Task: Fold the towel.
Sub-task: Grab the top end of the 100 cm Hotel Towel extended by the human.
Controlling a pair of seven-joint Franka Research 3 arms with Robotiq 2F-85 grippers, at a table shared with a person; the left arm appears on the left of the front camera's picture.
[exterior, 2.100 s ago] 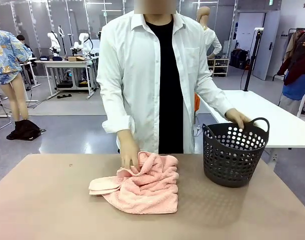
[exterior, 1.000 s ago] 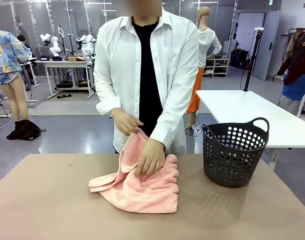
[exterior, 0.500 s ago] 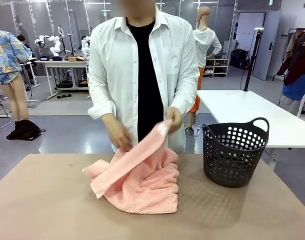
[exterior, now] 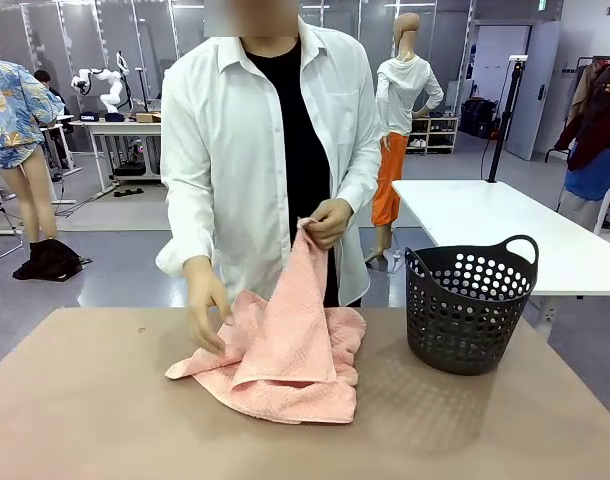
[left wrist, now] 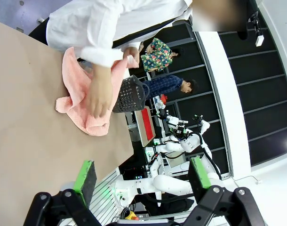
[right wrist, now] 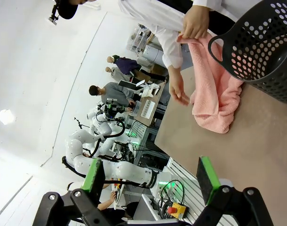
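Observation:
The salmon-pink towel point(exterior: 285, 355) lies crumpled on the brown table point(exterior: 85, 420), partly lifted. One hand of the person point(exterior: 330, 222) pinches a corner up at chest height; the other hand point(exterior: 207, 305) reaches down at the towel's left side. The towel point(left wrist: 80, 89) appears far off in the left wrist view, and the towel point(right wrist: 211, 101) lies beside the basket in the right wrist view. My left gripper point(left wrist: 141, 176) stands open, well back from the towel, nothing between its green pads. My right gripper point(right wrist: 153, 176) is likewise open and holds nothing, far from the towel.
A dark perforated basket point(exterior: 468, 305) stands on the table to the right of the towel; the basket point(right wrist: 261, 52) is also near the top right of the right wrist view. A white table point(exterior: 505, 225) lies behind it. Bare tabletop stretches in front of the towel.
The person has let go of the basket and raised one corner of the towel from table level to chest height, stepping leftwards. Both grippers stay open.

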